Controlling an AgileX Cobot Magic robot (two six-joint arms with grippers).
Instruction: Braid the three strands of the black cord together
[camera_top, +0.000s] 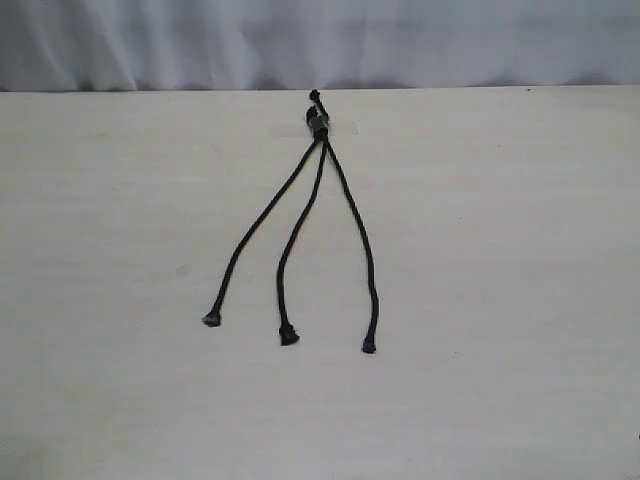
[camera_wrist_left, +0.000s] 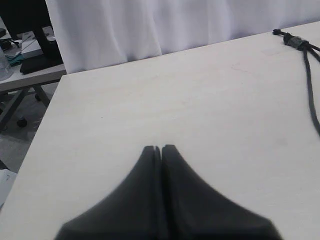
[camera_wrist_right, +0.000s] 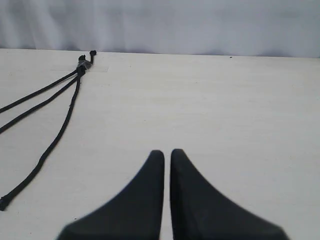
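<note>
The black cord (camera_top: 318, 122) lies on the pale table with its bound, knotted end at the far edge. From there the three strands fan toward the near side: left strand (camera_top: 262, 225), middle strand (camera_top: 300, 230), right strand (camera_top: 355, 235), each ending in a small knobby tip. No strand crosses another. Neither gripper shows in the exterior view. My left gripper (camera_wrist_left: 158, 148) is shut and empty, well away from the cord's bound end (camera_wrist_left: 295, 42). My right gripper (camera_wrist_right: 167, 152) has only a narrow slit between its fingers, holds nothing, and is off to the side of the strands (camera_wrist_right: 40, 91).
A white curtain (camera_top: 320, 40) hangs behind the table's far edge. In the left wrist view the table's side edge (camera_wrist_left: 45, 130) drops off to a floor, with another desk (camera_wrist_left: 30, 60) and clutter beyond it.
</note>
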